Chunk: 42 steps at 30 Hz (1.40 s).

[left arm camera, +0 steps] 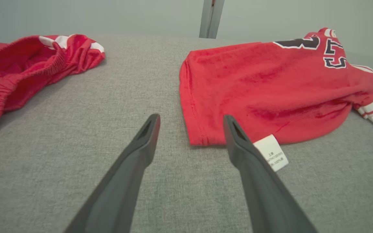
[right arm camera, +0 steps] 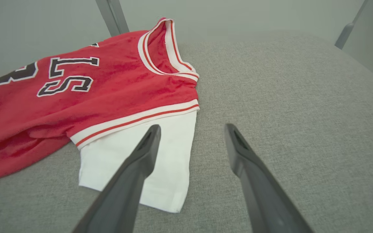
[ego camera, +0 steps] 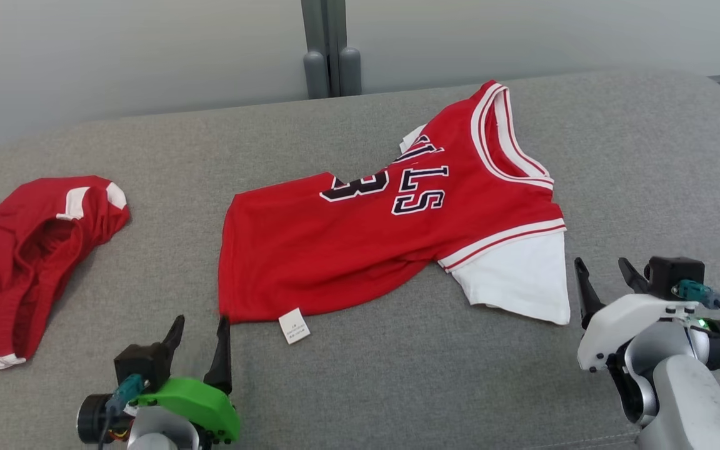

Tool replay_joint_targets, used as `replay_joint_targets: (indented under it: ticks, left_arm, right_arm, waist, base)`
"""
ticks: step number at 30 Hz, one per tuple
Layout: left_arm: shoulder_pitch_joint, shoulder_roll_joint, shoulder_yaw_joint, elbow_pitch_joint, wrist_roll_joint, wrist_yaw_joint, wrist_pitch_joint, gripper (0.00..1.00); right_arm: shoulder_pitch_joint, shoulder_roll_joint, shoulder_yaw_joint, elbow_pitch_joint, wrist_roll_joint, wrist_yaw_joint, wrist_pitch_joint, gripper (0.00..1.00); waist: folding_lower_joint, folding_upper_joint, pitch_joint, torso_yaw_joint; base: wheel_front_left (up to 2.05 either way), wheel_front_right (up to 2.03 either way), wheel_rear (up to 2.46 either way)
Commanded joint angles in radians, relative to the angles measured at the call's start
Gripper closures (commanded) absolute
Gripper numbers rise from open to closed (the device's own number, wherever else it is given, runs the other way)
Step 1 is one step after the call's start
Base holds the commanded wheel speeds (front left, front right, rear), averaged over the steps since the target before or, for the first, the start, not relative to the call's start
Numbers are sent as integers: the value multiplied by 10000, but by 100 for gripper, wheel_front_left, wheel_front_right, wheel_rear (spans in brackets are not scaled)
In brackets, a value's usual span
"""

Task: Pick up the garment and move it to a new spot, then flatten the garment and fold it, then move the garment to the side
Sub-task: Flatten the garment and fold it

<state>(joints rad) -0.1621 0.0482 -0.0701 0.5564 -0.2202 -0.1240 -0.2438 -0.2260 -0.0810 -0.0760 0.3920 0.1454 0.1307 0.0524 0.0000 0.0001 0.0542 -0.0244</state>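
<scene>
The garment (ego camera: 335, 250) is a red jersey with dark lettering and a white sleeve (ego camera: 522, 281), lying rumpled on the grey cushioned surface (ego camera: 397, 387). Its white label (ego camera: 294, 326) sticks out at the near hem. My left gripper (ego camera: 201, 322) is open just short of the hem's near left corner; in the left wrist view the garment (left arm camera: 264, 84) lies ahead of the open left gripper (left arm camera: 191, 117). My right gripper (ego camera: 602, 265) is open beside the sleeve's right edge. Through the right wrist view, the open right gripper (right arm camera: 192, 127) straddles the edge of the sleeve (right arm camera: 134, 155).
A second red piece, bunched shorts (ego camera: 16, 262) with white trim, lies at the far left, also in the left wrist view as shorts (left arm camera: 21, 64). A grey post (ego camera: 329, 56) stands against the pale wall behind. Bare grey surface extends to the right of the jersey.
</scene>
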Motion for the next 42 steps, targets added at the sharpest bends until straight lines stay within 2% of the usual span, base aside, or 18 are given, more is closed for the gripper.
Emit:
replay_joint_targets:
  ticks: [1,8,17,24,31,37,38,39,40,41,42]
  left_arm:
    - [-355,68,-103,291,165,-42,39,0]
    - [-1671,161,-788,2202,402,-48,481,0]
    - [-2520,227,-1088,3508,357,-55,97,0]
    - [-2899,175,-1175,3796,297,-56,-149,0]
    - [-3014,129,-1309,3511,241,-61,-189,0]
    - [-2815,132,-1652,3011,49,-68,-200,0]
    - [-2787,132,-1741,2982,-21,-69,-200,0]
    - [-2748,137,-1821,2953,-78,-69,-200,0]
    - [-2712,157,-1874,2941,-121,-70,-201,31]
    - [-2676,178,-1928,2938,-238,-70,-201,75]
    - [-2645,173,-1984,2945,-348,-70,-201,100]
  right_arm:
    - [-264,25,-69,129,-112,1,208,0]
    - [-1195,126,-166,1078,-429,1,1197,0]
    - [-1800,249,5,2110,-483,1,1142,0]
    - [-1831,299,-220,2719,-495,1,1220,0]
    - [-1661,401,964,3077,572,41,1683,0]
    - [-1692,440,1263,3221,771,44,1726,0]
    - [-1702,439,1238,3273,728,44,1783,9]
    - [-1707,439,1214,3315,673,44,1821,51]
    - [-1709,435,1161,3347,634,43,1840,56]
    - [-1723,422,1094,3384,586,39,1846,100]
    - [-1711,409,1028,3426,539,33,1869,100]
  waist:
    - [0,-1,322,38]
    - [0,-1,914,-34]
    - [0,-1,1394,-134]
    - [0,-1,1517,-98]
    - [0,-1,1557,-26]
    - [0,-1,1611,3]
    - [0,-1,1614,5]
    - [0,-1,1616,6]
    - [0,-1,1620,4]
    - [0,-1,1626,-1]
    - [0,-1,1630,-6]
  base:
    - [0,0,0]
    - [0,0,0]
    - [0,0,0]
    - [0,0,0]
    - [0,0,0]
    - [0,0,0]
    - [0,0,0]
    - [0,0,0]
    - [0,0,0]
    - [0,0,0]
    - [0,0,0]
